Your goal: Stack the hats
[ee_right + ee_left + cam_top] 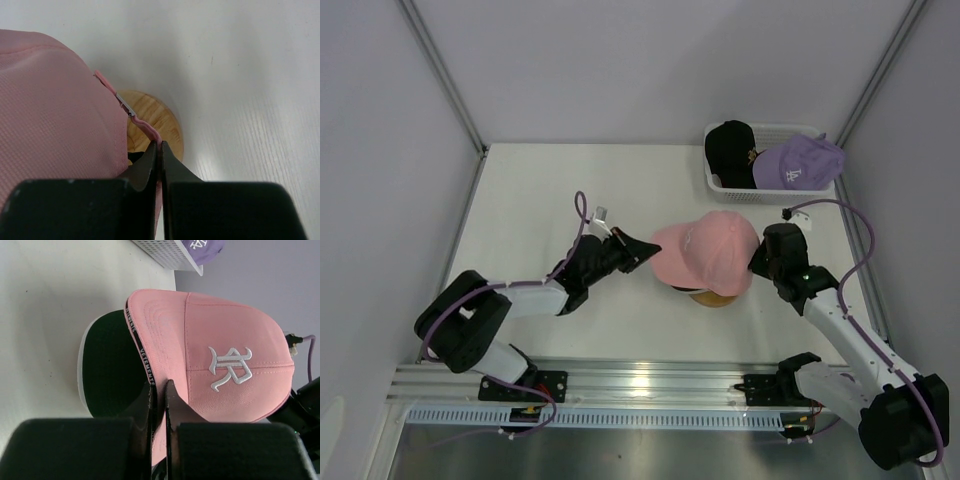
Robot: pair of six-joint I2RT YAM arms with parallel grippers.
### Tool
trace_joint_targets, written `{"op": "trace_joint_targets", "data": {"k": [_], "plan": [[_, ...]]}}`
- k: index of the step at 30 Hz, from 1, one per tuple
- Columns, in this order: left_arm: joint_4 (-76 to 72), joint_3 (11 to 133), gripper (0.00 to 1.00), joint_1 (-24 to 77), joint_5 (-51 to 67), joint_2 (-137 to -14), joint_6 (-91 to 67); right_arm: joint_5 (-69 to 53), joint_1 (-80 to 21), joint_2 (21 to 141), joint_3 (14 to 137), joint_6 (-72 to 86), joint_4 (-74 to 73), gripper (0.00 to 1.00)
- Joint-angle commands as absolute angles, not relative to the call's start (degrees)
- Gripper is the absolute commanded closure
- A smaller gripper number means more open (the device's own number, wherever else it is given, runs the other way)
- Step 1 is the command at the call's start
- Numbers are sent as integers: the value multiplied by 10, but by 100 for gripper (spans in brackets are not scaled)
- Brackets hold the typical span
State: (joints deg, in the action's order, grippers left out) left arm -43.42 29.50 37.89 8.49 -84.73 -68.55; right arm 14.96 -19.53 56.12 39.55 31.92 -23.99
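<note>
Pink hat [705, 250] sits at mid-table over the round wooden stand [713, 298], held from both sides. Left gripper [645, 250] has its jaws pressed together on the edge of the pink brim; right gripper [757, 262] is pinched on the thin rear strap, just above the stand. Beneath the pink brim the left wrist view shows a green-brimmed hat [107, 370] with a white edge, apparently already on the stand. Judgement: the placing step is in hand, the pink hat being settled onto the lower one. The next move calls for both jaws to part without dragging the fabric, then a reach to the far basket [720, 185], where a black hat [728, 150] and a lavender hat [798, 162] wait.
</note>
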Motion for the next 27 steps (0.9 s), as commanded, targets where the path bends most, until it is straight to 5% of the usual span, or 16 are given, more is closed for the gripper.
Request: {"op": "trace_joint_targets", "data": {"k": [1,17,27], "plan": [[-319,270,99,392,4,-888,-642,152,-187,553,388,313,-239,100],[-250,255,99,403,-60,-934,-597,132,-153,565,371,302,-232,100],[-346,234,99,403,13,-956,-500,125,-146,551,387,290,-254,100]]}}
